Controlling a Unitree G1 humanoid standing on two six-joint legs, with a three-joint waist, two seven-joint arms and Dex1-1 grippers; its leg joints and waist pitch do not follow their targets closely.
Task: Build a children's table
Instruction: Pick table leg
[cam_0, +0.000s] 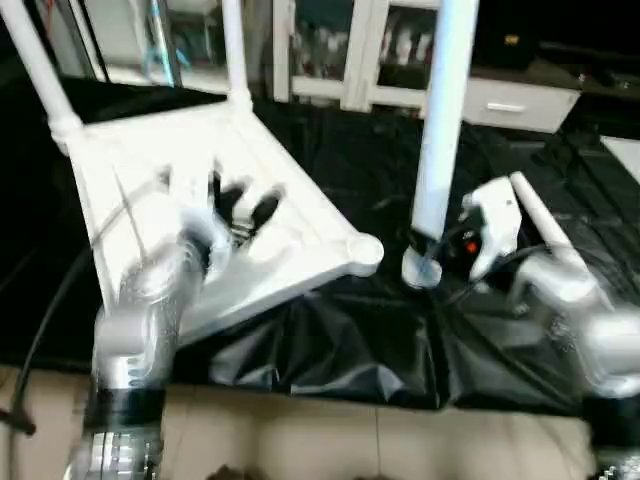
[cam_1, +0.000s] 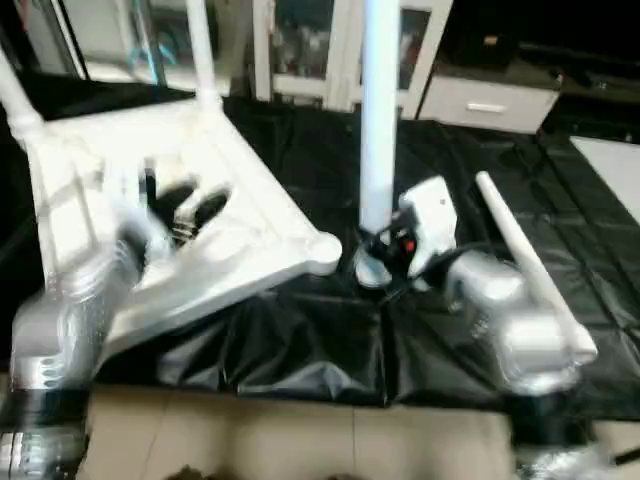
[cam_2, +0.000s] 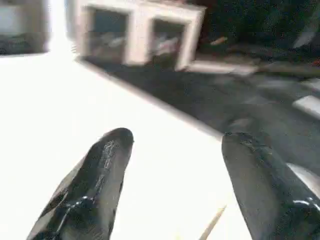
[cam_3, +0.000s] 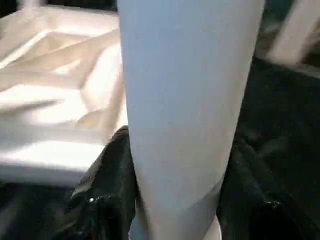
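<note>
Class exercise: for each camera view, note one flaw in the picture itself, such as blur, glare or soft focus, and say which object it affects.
Left eye view: left gripper motion-smeared over the tabletop. Right eye view: the same smear, the held leg sharper. Left wrist view: tabletop blown out to flat white glare; fingers soft. Right wrist view: leg too close, out of focus.

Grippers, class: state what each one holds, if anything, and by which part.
The right gripper clamps an upright white leg near its lower, threaded end. The left gripper is open over the tabletop, holding nothing.
</note>
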